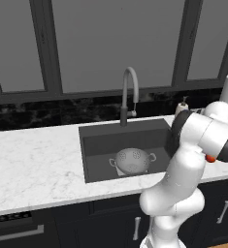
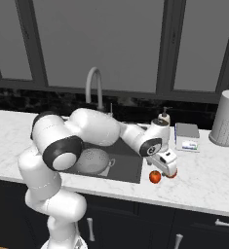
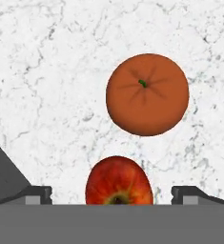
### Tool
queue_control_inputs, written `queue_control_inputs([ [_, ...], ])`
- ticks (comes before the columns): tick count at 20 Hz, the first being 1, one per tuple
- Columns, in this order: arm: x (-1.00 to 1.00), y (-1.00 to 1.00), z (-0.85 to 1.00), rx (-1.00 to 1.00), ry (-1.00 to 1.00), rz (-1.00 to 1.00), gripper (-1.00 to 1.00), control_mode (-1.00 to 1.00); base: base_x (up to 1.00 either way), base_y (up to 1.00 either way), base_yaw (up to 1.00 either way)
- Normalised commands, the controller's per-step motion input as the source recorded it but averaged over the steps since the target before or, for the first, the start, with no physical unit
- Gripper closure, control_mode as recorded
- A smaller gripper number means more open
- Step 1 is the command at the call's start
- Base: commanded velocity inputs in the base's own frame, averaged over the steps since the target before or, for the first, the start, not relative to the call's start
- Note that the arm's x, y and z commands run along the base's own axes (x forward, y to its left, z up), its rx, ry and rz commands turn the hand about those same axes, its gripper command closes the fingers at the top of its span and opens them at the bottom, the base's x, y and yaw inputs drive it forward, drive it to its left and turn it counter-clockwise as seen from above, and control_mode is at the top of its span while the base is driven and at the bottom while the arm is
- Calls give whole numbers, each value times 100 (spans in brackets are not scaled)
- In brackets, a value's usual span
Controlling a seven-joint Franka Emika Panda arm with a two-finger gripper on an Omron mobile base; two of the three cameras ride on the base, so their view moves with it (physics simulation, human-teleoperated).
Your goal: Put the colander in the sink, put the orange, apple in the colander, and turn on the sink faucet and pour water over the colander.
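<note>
My end effector point(image 3: 111, 195) hangs spread wide around the apple point(image 3: 118, 181), but the orange point(image 3: 147, 94) sits near at 12 o'clock on the worktop point(image 3: 37, 95), so a sloppy descent could knock it rolling.

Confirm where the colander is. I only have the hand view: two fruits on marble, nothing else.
Observer: The colander already sits in the sink, upright, with no fruit in it.
Operator: Where's the claw relative to the sink?
Observer: In the right base view the claw hangs over the counter just right of the basin, directly above the apple.
Operator: Orange position?
Observer: The orange lies right beside the apple, on the side away from the sink, mostly hidden behind the claw in the right base view.
Operator: Faucet running?
Observer: No water is visible at the sink faucet; its spout arches over the basin behind the colander.
</note>
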Motion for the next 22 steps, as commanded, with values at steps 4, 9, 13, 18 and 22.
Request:
queue_control_inputs([
  [4,14,-13,-13,0,15,0,-100,-100,0,0,0],
  [9,-19,12,-29,0,11,3,-100,-100,0,0,0],
  [13,-35,37,-25,0,3,9,-100,-100,0,0,0],
  [18,5,3,-13,0,0,1,-100,-100,0,0,0],
  [22,1,0,-39,0,0,1,-100,-100,0,0,0],
])
